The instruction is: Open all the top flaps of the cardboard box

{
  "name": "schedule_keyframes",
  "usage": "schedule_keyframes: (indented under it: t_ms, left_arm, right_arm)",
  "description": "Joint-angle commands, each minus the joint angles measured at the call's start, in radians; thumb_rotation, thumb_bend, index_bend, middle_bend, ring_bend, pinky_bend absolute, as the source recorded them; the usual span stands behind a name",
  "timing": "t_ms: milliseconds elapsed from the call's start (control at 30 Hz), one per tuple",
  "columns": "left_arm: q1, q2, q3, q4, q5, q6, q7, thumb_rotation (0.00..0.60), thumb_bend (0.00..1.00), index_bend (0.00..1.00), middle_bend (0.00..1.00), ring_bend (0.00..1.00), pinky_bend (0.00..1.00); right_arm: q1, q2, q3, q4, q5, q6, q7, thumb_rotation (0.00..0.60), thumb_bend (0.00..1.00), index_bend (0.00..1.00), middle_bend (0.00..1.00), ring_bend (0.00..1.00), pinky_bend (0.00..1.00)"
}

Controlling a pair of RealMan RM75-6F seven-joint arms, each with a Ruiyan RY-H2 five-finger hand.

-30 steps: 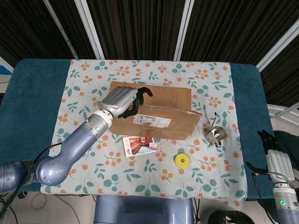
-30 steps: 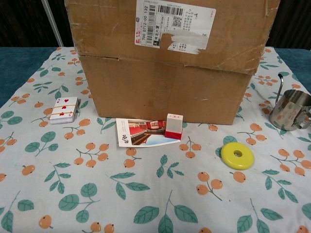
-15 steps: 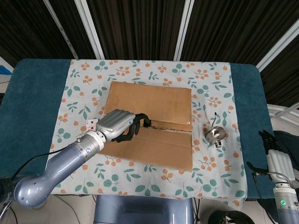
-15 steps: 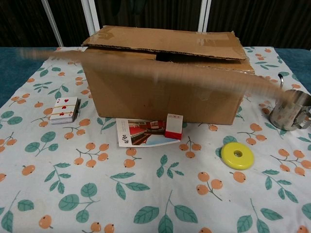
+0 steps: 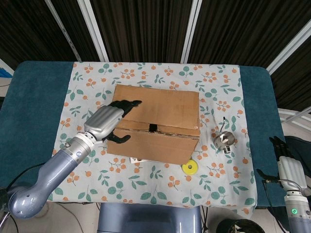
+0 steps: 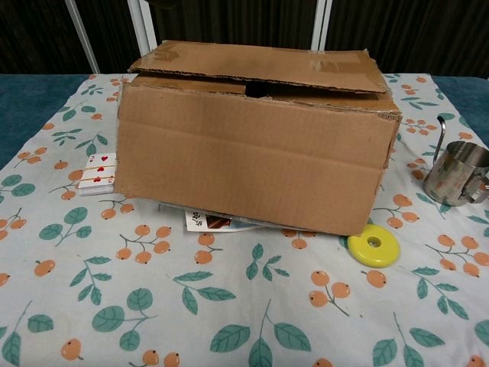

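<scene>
Cardboard box [image 5: 155, 121] front flap hung open; left hand [image 5: 103, 122], fingers spread and grasping nothing at box's left edge, risked shoving it onto yellow disc [image 6: 373, 245]

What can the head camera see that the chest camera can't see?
Only the head view shows the left hand at the box's left end, the right hand off by the table edge, and the blue table sides. Only the chest view shows the playing cards and the front flap hanging down over the picture card. Both show the cardboard box, yellow disc, metal jug and fruit cloth.
</scene>
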Motion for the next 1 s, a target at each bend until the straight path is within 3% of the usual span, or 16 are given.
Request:
schedule_keyframes:
  t_ms: [33,167,267,433,700,1000]
  left_arm:
    - [0.161,-0.075,0.097,0.007,0.209,0.269,0.039,0.600,0.21,0.00,0.02,0.00,0.03]
    - [0.318,-0.147,0.210,0.088,0.434,0.497,0.082,0.600,0.20,0.00,0.00,0.00,0.00]
    - [0.419,-0.196,0.277,0.175,0.542,0.614,0.085,0.600,0.20,0.00,0.00,0.00,0.00]
    - [0.554,-0.257,0.350,0.325,0.618,0.731,0.062,0.600,0.20,0.00,0.00,0.00,0.00]
    - [0.708,-0.360,0.385,0.552,0.666,0.805,-0.067,0.600,0.19,0.00,0.00,0.00,0.00]
    - [0.756,-0.409,0.352,0.678,0.695,0.773,-0.157,0.600,0.19,0.00,0.00,0.00,0.00]
  right_arm:
    - [0.000,0.004,0.005,-0.011,0.012,-0.003,-0.001,0.600,0.25,0.00,0.00,0.00,0.24]
    - [0.006,0.019,0.022,-0.047,0.039,-0.007,-0.017,0.600,0.23,0.00,0.00,0.00,0.25]
    - [0.020,0.033,0.043,-0.070,0.051,-0.005,-0.047,0.600,0.22,0.00,0.00,0.00,0.24]
    - [0.077,0.051,0.105,-0.124,0.064,-0.013,-0.107,0.600,0.22,0.00,0.00,0.00,0.24]
    - [0.234,0.038,0.203,-0.185,0.066,-0.079,-0.264,0.600,0.16,0.00,0.00,0.00,0.24]
    - [0.420,-0.078,0.260,-0.186,0.151,-0.169,-0.464,0.600,0.15,0.00,0.00,0.00,0.24]
